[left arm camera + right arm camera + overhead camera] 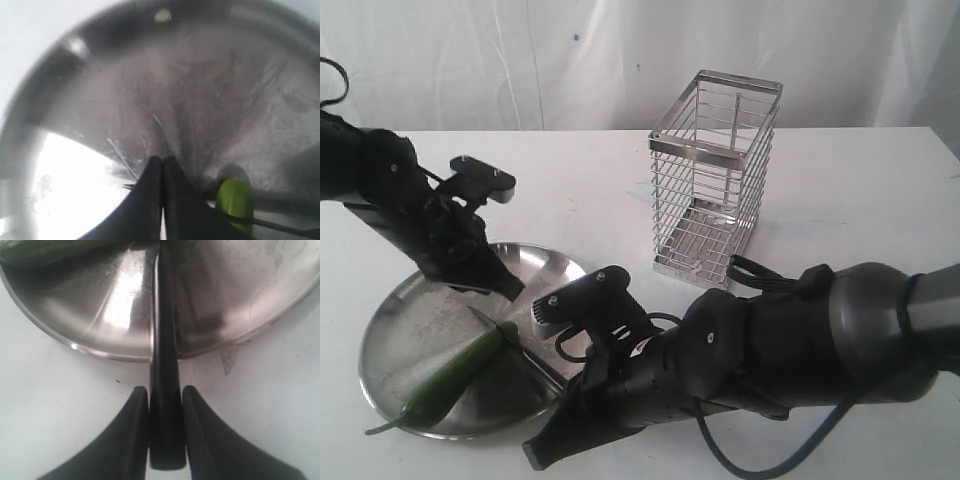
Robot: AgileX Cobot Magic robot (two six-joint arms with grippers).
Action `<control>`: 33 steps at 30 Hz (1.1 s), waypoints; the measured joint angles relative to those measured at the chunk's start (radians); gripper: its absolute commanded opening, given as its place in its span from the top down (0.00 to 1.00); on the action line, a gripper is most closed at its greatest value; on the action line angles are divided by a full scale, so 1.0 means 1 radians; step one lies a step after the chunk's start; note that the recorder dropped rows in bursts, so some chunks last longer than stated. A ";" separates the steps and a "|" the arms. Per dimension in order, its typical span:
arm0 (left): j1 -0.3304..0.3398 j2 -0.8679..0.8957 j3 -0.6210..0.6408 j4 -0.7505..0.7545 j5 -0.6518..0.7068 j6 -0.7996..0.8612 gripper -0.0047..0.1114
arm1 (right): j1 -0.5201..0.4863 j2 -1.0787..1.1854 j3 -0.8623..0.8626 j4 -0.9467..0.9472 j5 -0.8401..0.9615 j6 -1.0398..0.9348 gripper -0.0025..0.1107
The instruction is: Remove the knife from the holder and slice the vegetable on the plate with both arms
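I am clamping the knife handle in my right gripper; my left gripper, fingers pressed together and empty, is moving above the plate near the vegetable at lower left, so it may roll under the blade.

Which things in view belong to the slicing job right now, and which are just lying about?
In the job:
knife, clamped in the right gripper
vegetable on the plate
left gripper, shut, tips in the air over the plate near the vegetable

Lying about:
holder, standing empty behind the plate
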State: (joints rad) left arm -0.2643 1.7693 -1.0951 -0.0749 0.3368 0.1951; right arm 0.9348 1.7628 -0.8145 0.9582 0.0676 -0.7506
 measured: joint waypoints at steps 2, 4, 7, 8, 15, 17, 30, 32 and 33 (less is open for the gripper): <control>0.000 -0.037 -0.007 0.016 0.002 0.000 0.96 | 0.000 0.000 0.000 0.000 0.000 0.000 0.98; 0.000 -0.074 -0.011 0.023 0.007 0.000 0.96 | 0.000 0.000 0.000 0.000 0.000 0.000 0.98; 0.000 -0.101 -0.013 0.027 0.059 0.000 0.96 | 0.000 0.000 0.000 0.000 0.000 0.000 0.98; 0.000 -0.103 -0.013 0.027 0.073 0.000 0.96 | 0.000 0.000 0.000 0.000 0.000 0.000 0.98; 0.000 -0.096 0.054 0.000 0.082 -0.003 0.96 | 0.000 0.000 0.000 -0.002 -0.002 0.000 0.98; 0.000 -0.081 0.082 -0.018 0.069 -0.003 0.96 | 0.000 0.000 0.000 -0.002 -0.003 0.000 0.98; 0.000 -0.082 0.123 -0.071 0.080 0.015 0.67 | 0.000 0.000 0.000 -0.002 -0.006 0.000 0.98; 0.000 -0.106 0.123 -0.082 0.124 0.016 0.64 | 0.000 0.000 0.000 -0.002 -0.006 0.000 0.98; 0.000 -0.113 0.123 -0.086 0.145 0.016 0.63 | 0.000 0.000 0.000 -0.002 -0.006 0.000 0.98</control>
State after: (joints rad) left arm -0.2643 1.6559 -0.9725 -0.1611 0.4816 0.2114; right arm 0.9348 1.7628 -0.8145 0.9563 0.0621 -0.7506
